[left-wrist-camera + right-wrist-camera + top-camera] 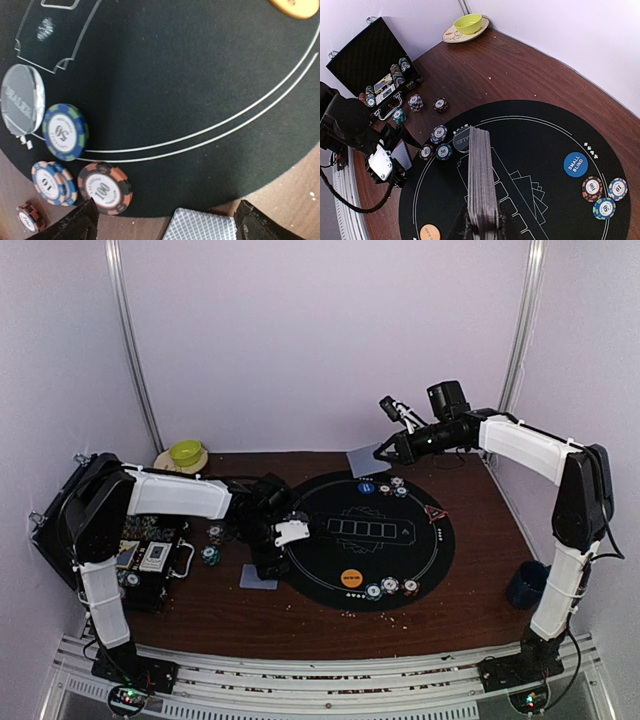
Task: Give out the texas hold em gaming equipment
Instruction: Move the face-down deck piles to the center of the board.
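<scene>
My right gripper (485, 227) is shut on a deck of grey-blue-backed playing cards (482, 175), held edge-on high above the round black mat (540, 130); from above, the deck (365, 460) shows at the mat's far edge. My left gripper (167, 225) stands open low over the mat's left rim, its fingers either side of a single face-down card (202, 226) lying on the wood. Just beyond lie a 100 chip (105, 187), a 50 chip (64, 131), a 10 chip stack (50, 182) and a clear dealer button (22, 100).
An orange button (351, 578) and three chips (390, 587) lie at the mat's near edge, a blue button (366, 487) and chips (392, 485) at its far edge. The open chip case (120, 540) sits left, a yellow bowl (186, 451) at back, a dark mug (525, 583) right.
</scene>
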### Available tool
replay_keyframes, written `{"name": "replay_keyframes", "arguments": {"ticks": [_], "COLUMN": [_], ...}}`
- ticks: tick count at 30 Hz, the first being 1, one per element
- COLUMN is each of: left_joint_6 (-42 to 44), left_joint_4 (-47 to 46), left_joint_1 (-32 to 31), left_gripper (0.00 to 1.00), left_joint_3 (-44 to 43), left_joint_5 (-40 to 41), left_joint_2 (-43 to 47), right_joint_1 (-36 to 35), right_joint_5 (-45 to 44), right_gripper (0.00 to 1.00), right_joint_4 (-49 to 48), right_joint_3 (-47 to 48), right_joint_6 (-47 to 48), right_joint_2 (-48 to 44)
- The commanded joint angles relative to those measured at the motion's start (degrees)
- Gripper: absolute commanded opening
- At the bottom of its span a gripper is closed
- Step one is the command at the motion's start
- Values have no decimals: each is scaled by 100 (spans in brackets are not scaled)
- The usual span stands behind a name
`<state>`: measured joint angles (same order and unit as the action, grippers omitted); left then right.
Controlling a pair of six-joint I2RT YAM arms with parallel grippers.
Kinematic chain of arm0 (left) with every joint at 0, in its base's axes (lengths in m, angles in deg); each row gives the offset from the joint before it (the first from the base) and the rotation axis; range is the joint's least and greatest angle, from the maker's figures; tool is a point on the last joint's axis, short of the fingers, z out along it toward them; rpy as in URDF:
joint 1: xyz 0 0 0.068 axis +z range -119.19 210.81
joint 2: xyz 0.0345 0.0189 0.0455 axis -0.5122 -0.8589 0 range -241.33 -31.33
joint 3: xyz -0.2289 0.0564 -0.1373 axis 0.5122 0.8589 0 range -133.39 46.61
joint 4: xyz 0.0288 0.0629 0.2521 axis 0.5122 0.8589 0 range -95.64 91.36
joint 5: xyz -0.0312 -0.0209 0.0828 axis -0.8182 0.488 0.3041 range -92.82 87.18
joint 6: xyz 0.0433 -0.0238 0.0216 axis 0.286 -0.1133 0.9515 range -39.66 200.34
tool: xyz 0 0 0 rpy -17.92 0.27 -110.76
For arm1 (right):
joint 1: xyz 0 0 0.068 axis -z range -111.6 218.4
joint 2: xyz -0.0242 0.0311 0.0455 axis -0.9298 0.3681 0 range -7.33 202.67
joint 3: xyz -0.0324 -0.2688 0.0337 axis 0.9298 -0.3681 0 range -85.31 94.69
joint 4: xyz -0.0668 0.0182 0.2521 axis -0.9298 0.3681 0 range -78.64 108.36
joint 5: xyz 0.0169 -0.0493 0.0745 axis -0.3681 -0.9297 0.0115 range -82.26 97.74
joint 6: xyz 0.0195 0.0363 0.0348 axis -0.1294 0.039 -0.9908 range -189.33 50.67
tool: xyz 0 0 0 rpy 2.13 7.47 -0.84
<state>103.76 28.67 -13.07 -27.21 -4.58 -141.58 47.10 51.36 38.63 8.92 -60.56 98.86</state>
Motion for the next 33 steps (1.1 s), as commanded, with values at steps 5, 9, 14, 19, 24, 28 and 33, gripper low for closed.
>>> {"name": "replay_keyframes", "arguments": {"ticks": [5,9,14,19,24,28,33], "left_joint_6": [-66,-79,-130,-221,-292,-344,-373], "left_joint_4": [-379,-503,-583,-696,-706,-645,-628], "left_joint_1": [0,2,64,255,478,612,729], "left_gripper": [95,94,87,81,74,72,67], "left_joint_3": [184,474,833,1009,1051,1073,1185], "left_joint_5": [687,856,1079,1147,1244,1253,1209], "left_joint_2": [-206,87,331,387,397,421,470], "right_joint_1": [-58,-76,-106,-171,-246,-290,-335], "right_joint_5": [-3,-11,-19,-74,-107,-138,-170], "right_gripper": [0,0,0,0,0,0,0], "right_joint_4": [-48,-12,58,139,220,275,310], "right_joint_3": [47,79,162,206,287,329,348], "right_joint_6": [138,174,220,298,343,378,414], "right_joint_2": [-17,46,112,189,277,305,322]}}
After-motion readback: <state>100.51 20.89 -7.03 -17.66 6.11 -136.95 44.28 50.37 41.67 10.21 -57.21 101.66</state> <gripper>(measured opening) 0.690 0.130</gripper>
